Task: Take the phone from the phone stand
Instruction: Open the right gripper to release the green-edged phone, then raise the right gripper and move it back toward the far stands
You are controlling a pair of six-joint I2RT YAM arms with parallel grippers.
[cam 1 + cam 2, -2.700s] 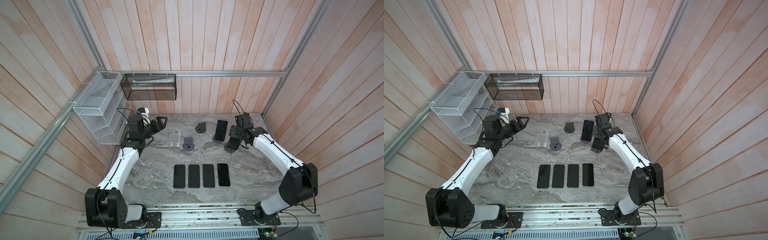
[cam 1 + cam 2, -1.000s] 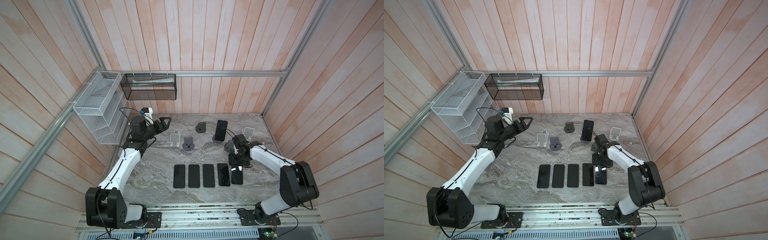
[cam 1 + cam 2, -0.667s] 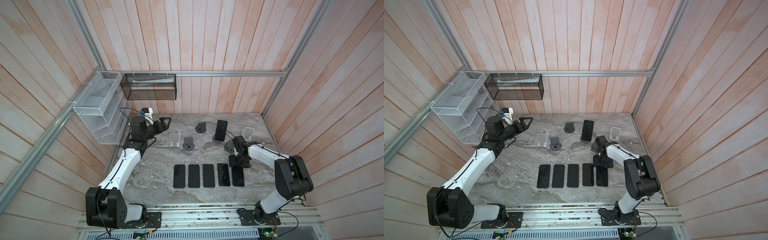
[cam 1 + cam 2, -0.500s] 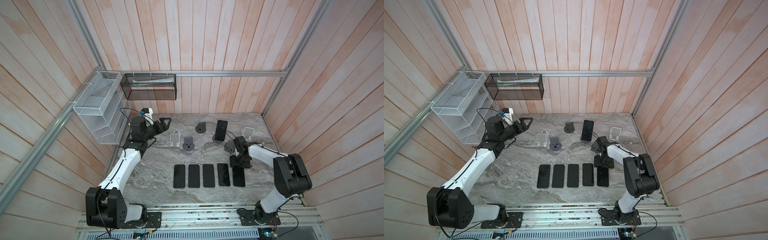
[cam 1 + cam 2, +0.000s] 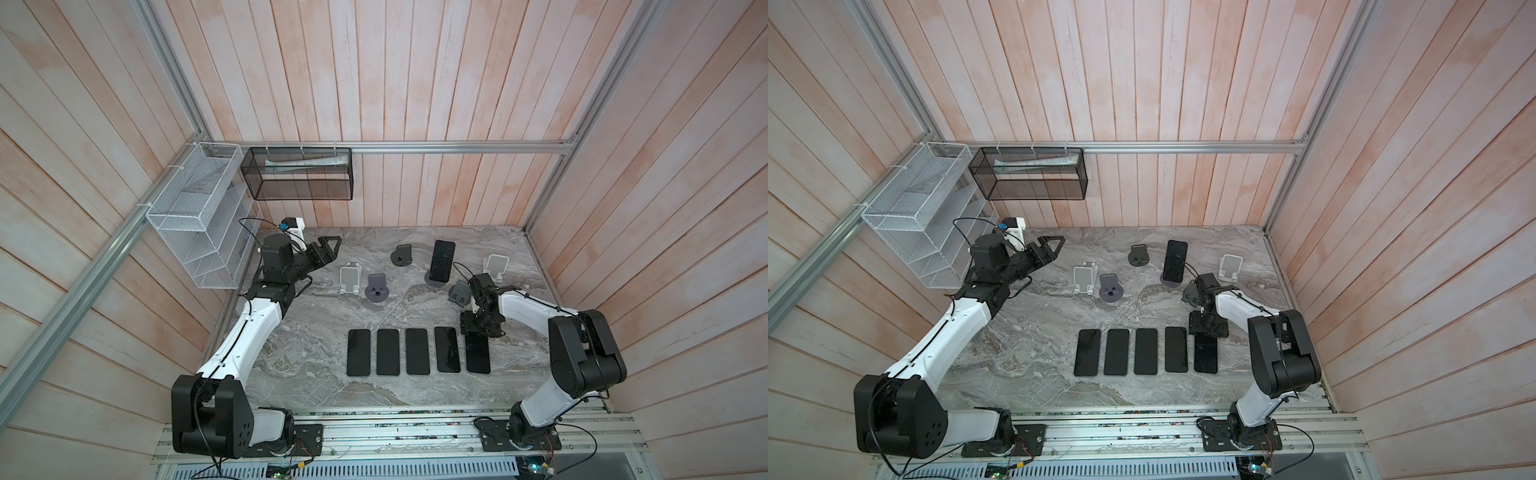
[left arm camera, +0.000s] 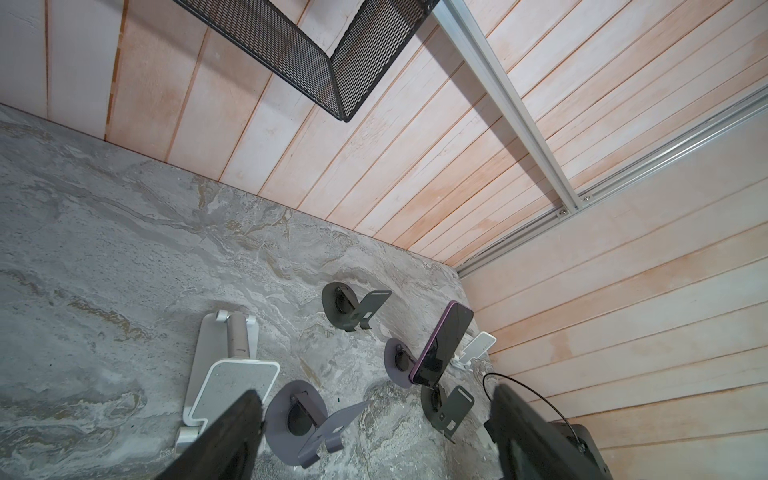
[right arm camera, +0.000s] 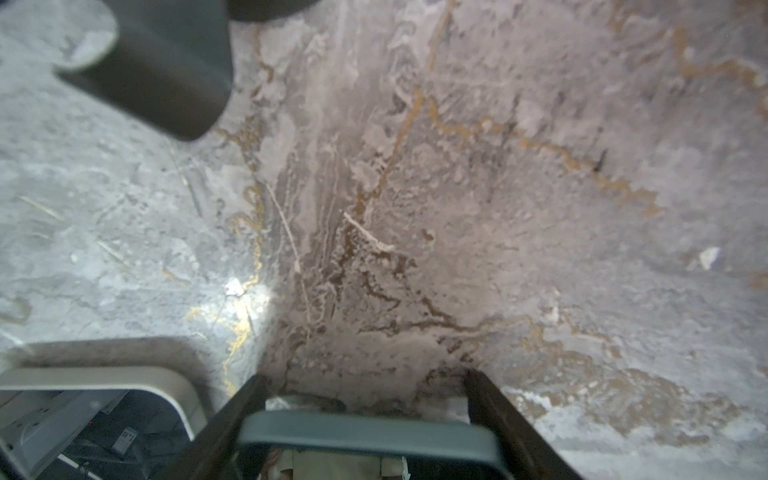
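- On the left wall hangs a white wire rack (image 5: 195, 232), and on the back wall a black mesh basket (image 5: 299, 174), above the back corner of the table (image 5: 291, 353).
- My left gripper (image 5: 332, 247) (image 5: 1054, 245) (image 6: 376, 395) hangs in the air near that corner. Its jaws are wide apart with nothing in them, and it points towards the stands.
- Just right of it, a white stand (image 5: 349, 280) (image 6: 230, 388) and a grey stand (image 5: 377, 289) (image 6: 299, 415) sit side by side. A dark stand (image 5: 402, 254) (image 6: 353, 307) is behind them, nearer the back wall.
- In the near middle, a row of four phones (image 5: 417, 351) lies flat, side by side.
- The upright phone (image 5: 441, 259) (image 5: 1174, 259) (image 6: 442, 343) leans on its round stand (image 5: 432, 279) (image 6: 397, 361) at the back, right of centre. It is well apart from my left gripper, with those three stands in between.
- My right gripper (image 5: 480, 330) (image 5: 1207, 330) (image 7: 365, 380) is low at the right end of the row. It is clamped across the far end of a flat phone (image 5: 478, 355) (image 5: 1205, 353) (image 7: 365, 432), one finger on each long side. This phone lies on the table just beside the fourth in the row.
- A small dark stand (image 5: 459, 291) (image 5: 1191, 293) (image 7: 158, 62) sits between my right gripper and the upright phone.
- A second white stand (image 5: 496, 266) (image 5: 1230, 266) is further right, near the back.
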